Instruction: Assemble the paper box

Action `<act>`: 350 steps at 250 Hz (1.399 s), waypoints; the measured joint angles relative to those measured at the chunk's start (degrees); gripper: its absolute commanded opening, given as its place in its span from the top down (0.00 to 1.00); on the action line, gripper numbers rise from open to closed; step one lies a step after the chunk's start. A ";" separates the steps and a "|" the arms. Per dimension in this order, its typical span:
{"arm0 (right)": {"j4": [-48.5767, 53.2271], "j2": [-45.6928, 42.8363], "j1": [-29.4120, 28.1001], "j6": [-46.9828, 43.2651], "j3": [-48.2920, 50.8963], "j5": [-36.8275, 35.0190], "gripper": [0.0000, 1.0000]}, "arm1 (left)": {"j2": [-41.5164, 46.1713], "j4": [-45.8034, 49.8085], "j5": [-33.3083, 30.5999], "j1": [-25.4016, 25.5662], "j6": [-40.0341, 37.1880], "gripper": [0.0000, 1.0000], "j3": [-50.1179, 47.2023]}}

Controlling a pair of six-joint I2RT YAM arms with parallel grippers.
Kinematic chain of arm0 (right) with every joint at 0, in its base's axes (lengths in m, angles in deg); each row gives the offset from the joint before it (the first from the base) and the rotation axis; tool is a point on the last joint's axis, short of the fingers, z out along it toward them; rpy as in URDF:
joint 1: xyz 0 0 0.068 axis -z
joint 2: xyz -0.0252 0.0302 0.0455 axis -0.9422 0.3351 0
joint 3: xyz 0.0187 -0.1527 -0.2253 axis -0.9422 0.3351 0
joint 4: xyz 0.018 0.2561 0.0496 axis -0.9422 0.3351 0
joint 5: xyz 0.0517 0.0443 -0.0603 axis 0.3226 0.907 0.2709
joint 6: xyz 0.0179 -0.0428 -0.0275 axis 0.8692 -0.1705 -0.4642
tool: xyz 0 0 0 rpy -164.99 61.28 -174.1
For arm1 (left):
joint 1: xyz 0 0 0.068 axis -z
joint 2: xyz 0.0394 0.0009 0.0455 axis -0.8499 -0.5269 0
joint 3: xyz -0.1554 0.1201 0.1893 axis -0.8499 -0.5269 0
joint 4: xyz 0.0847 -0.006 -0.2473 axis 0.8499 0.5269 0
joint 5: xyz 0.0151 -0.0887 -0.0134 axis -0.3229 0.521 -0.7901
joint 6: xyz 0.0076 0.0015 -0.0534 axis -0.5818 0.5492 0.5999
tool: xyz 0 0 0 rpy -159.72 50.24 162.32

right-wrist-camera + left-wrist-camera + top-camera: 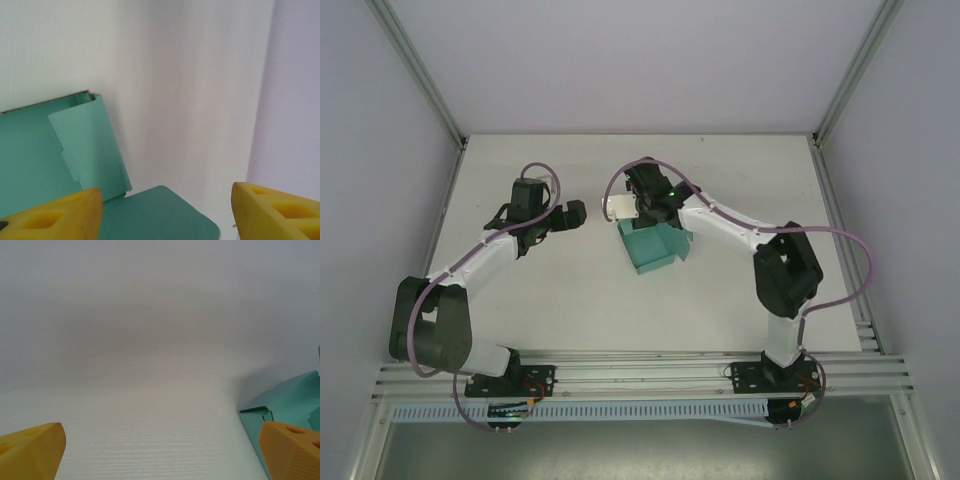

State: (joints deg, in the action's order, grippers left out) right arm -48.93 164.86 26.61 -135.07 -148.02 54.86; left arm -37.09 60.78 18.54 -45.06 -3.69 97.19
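Teal-green thin-card paper box [653, 250], partly folded with flaps raised, lies mid-way across the white tabletop [570, 300]. My left claw [162, 440] hangs near its left side, fingers wide apart, nothing between. My right claw [167, 200], fingers likewise spread, overhangs the box's far edge, one flap obstructing. Pale grey back wall [620, 60] beyond.

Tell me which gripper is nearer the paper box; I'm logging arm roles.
Right. The right gripper hangs at the far edge of the paper box; the left gripper sits apart to its left.
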 measured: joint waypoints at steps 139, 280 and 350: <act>-5.38 -5.38 5.14 26.25 6.14 2.60 0.21 | -12.83 -2.56 19.50 -0.09 -5.62 0.14 8.63; 1.11 -15.82 11.19 68.11 15.67 6.34 0.83 | -23.52 -1.40 31.34 -0.04 -12.35 0.02 17.97; 10.97 -6.32 12.24 44.81 -0.09 19.67 1.00 | -21.29 0.44 29.81 -0.04 -13.31 0.02 16.57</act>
State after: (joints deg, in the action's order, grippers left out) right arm -37.96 158.54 38.85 -90.27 -148.10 74.54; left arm -58.38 61.22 48.35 -45.10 -17.00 113.76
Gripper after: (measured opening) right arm 0.062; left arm 0.983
